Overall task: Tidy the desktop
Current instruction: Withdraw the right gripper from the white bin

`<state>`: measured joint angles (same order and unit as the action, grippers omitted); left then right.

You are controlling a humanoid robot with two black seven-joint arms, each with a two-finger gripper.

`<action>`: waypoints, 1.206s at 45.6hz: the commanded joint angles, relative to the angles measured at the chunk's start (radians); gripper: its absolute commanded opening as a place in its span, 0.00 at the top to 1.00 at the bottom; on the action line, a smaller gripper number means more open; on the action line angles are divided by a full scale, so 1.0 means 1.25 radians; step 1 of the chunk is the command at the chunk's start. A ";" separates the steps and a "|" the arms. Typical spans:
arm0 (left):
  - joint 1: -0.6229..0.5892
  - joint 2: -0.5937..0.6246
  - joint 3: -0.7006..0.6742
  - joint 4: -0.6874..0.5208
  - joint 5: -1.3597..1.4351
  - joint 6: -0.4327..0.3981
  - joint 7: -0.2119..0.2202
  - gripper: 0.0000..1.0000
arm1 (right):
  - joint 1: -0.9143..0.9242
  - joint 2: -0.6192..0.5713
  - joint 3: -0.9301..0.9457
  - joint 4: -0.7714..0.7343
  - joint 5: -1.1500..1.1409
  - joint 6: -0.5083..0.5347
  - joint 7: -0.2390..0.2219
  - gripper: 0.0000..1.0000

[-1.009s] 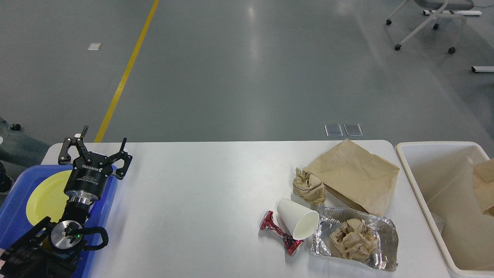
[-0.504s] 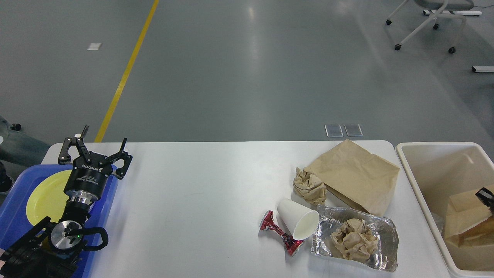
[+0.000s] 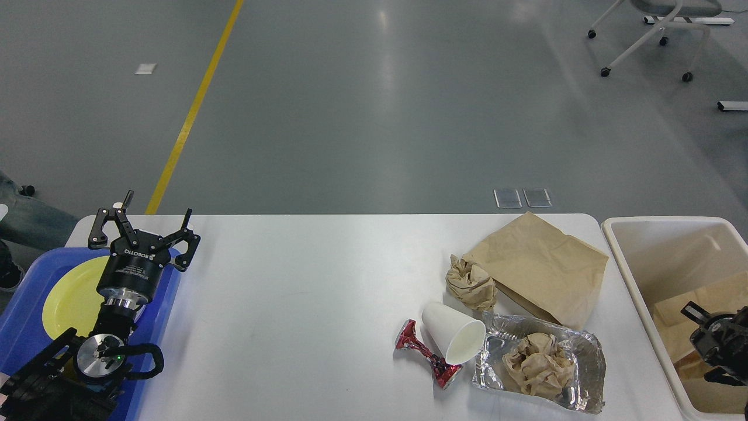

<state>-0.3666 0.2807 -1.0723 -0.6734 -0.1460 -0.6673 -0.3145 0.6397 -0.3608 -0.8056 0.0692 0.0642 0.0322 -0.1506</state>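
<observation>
The large white rectangular desktop [image 3: 304, 304] with rounded corners fills the lower half of the head view. The rubbish is gathered at its 4 o'clock part: a flat brown paper bag [image 3: 540, 266], a crumpled brown paper ball [image 3: 470, 283] touching the bag's left edge, a white paper cup [image 3: 453, 333] lying on its side, a twisted red foil wrapper [image 3: 423, 354] just left of the cup, and a crinkled silver foil tray [image 3: 578, 368] holding another crumpled paper wad [image 3: 534, 365].

At 9 o'clock a blue plastic tray [image 3: 29, 280] carries a round yellow plate [image 3: 70, 295]. Above the tray's far right corner the left gripper [image 3: 149, 219] is seen with its black fingers spread wide, holding nothing.

At 3 o'clock, beside the desktop, a cream plastic bin [image 3: 660, 245] contains brown paper [image 3: 672, 327]. The right gripper [image 3: 710, 336] is seen inside the bin; whether its fingers are apart cannot be told.
</observation>
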 commanded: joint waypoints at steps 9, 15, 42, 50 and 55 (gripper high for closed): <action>0.000 0.000 0.000 0.000 0.000 0.000 0.000 0.04 | -0.027 0.030 0.006 0.000 0.003 -0.029 0.000 0.74; 0.000 0.000 0.000 0.000 0.000 0.000 0.000 0.04 | -0.028 0.028 0.012 0.007 0.004 -0.177 0.001 0.00; 0.000 0.000 0.000 -0.001 0.000 0.000 0.000 0.04 | 0.251 -0.130 -0.018 0.329 -0.141 -0.047 0.006 0.00; 0.000 0.000 0.000 -0.001 0.000 0.000 0.000 0.04 | 0.457 -0.178 -0.070 0.445 -0.272 0.185 0.004 0.00; 0.000 0.000 0.000 0.000 0.000 0.000 0.000 0.04 | 0.622 -0.159 -0.142 0.476 -0.277 0.417 0.004 0.00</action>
<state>-0.3666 0.2807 -1.0723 -0.6742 -0.1456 -0.6672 -0.3145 1.2317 -0.5773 -0.9037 0.6238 -0.2693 0.2949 -0.1457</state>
